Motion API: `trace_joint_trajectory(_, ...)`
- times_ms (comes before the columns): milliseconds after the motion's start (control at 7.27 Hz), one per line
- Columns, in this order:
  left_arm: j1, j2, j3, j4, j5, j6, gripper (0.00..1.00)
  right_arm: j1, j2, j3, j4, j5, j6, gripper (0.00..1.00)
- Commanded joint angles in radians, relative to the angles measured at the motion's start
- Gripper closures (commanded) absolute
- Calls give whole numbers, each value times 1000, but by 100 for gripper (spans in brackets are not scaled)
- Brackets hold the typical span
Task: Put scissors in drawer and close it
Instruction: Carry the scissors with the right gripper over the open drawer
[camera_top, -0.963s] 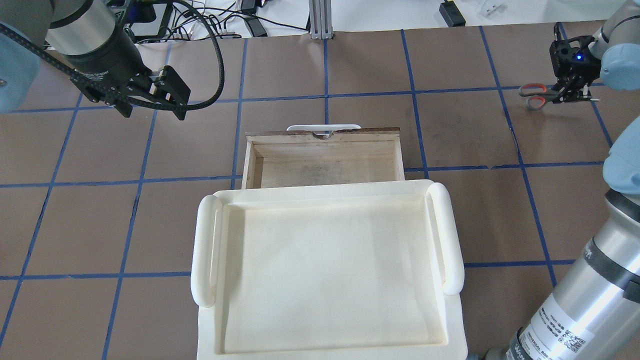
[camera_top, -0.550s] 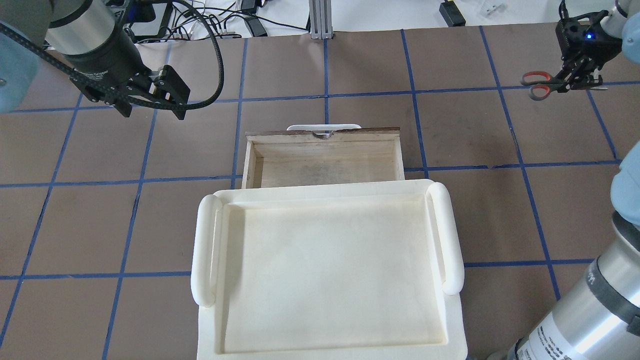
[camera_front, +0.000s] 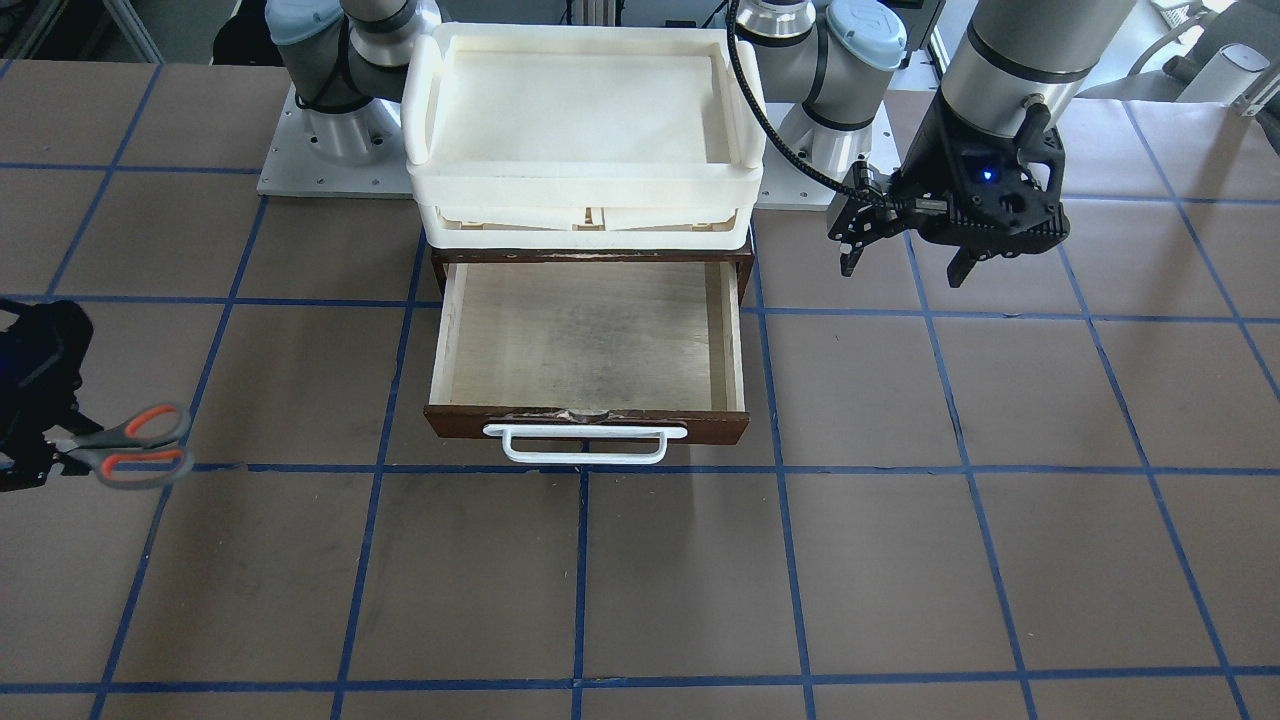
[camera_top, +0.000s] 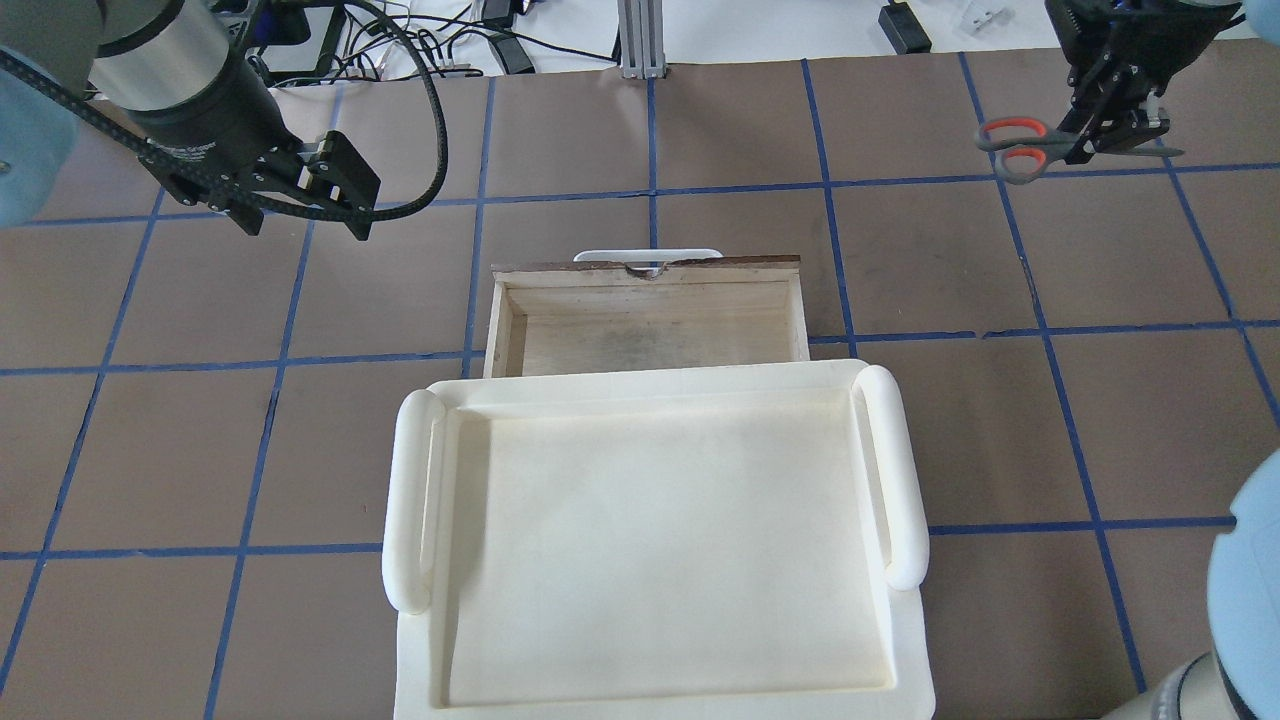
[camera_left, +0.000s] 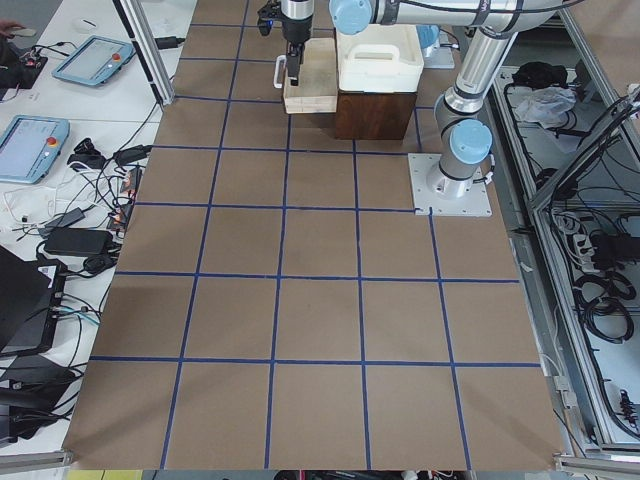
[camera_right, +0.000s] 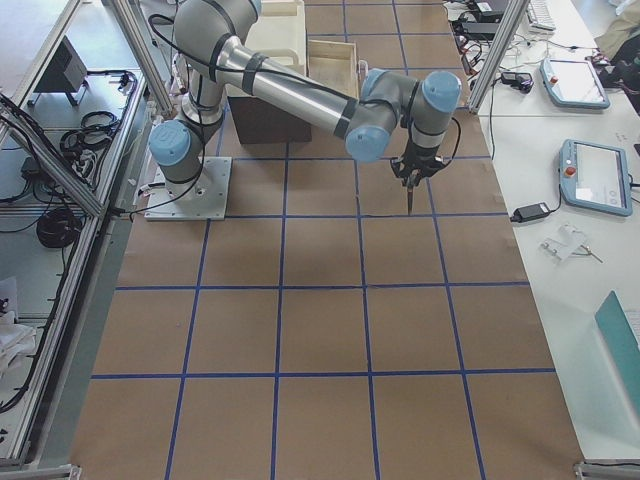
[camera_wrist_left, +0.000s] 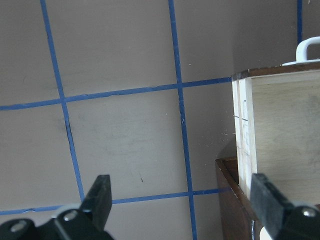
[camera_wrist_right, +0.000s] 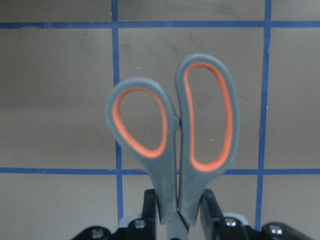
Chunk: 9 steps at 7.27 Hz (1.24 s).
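right gripper (camera_front: 55, 450): clipped by the frame edge at 9 o'clock in the front-facing view, body only partly seen. scissors (camera_front: 135, 445): blades hidden behind its fingers there; in the right wrist view they run out of frame at 6 o'clock. drawer (camera_top: 650, 320): rear part covered by the white tray (camera_top: 905, 470) in the overhead view; tray itself clipped at 6 o'clock. left wrist view: drawer cut off at 3 o'clock, handle (camera_wrist_left: 309, 49) part seen at 2 o'clock. exterior right view: scissors too small to make out.
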Motion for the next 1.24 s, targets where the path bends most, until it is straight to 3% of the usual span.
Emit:
trace_joint_trajectory(0,0,0,0,11,0,-5,0,152,-124,94,24,-29,142,100)
trace_joint_trajectory(550,1,0,-2,17,-2,4,0,515,-117,121,7,-53,460,100)
trace_joint_trajectory(1101,0,0,-2,16,4,4,0,717,5,119,-134,-43,715,100)
